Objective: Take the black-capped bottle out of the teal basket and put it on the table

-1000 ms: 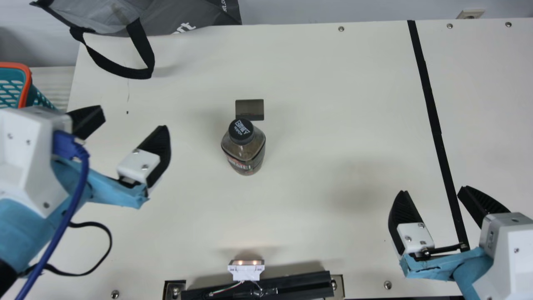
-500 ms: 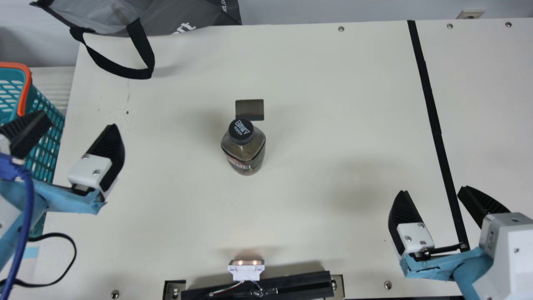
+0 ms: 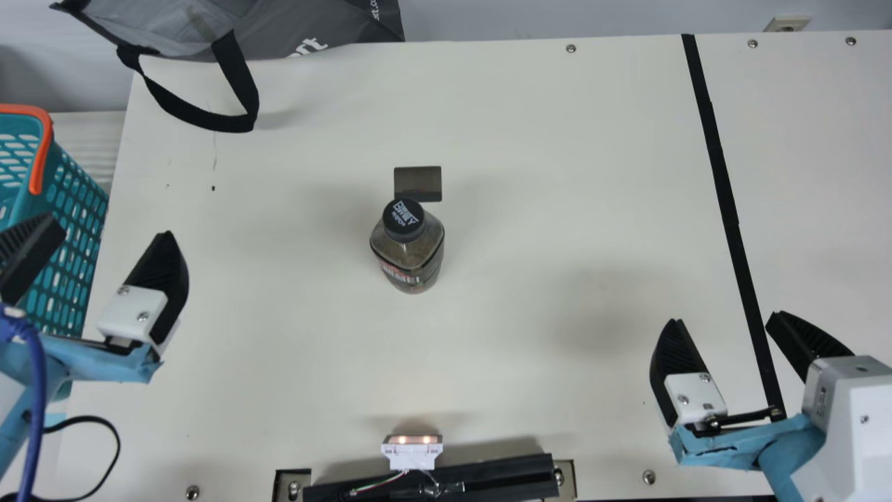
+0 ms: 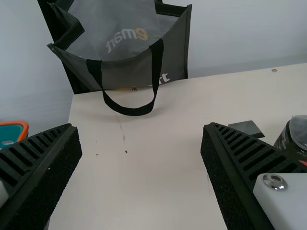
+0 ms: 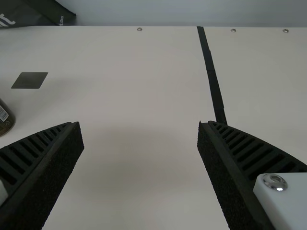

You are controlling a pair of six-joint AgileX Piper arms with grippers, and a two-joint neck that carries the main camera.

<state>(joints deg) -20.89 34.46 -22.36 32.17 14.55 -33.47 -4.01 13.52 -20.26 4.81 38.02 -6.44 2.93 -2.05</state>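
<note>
Main view: cream table (image 3: 523, 139) across frame, black tape strip (image 3: 721, 181) down right part. Black-capped bottle (image 3: 411, 254) upright on table, near centre, beside small dark rectangle (image 3: 418, 180). Teal basket (image 3: 64, 174), left edge. Grey bag (image 3: 341, 28), upper left; pale wall (image 3: 557, 17) along top. Left gripper (image 3: 108, 224), left edge, fingers apart; right gripper (image 3: 725, 318), lower right, likewise spread.

Bears, on the cream table (image 3: 502, 335), an upright black-capped bottle (image 3: 411, 254), dark rectangle (image 3: 418, 181) just beyond, black tape strip (image 3: 723, 188), lit module (image 3: 411, 454) at near edge.
</note>
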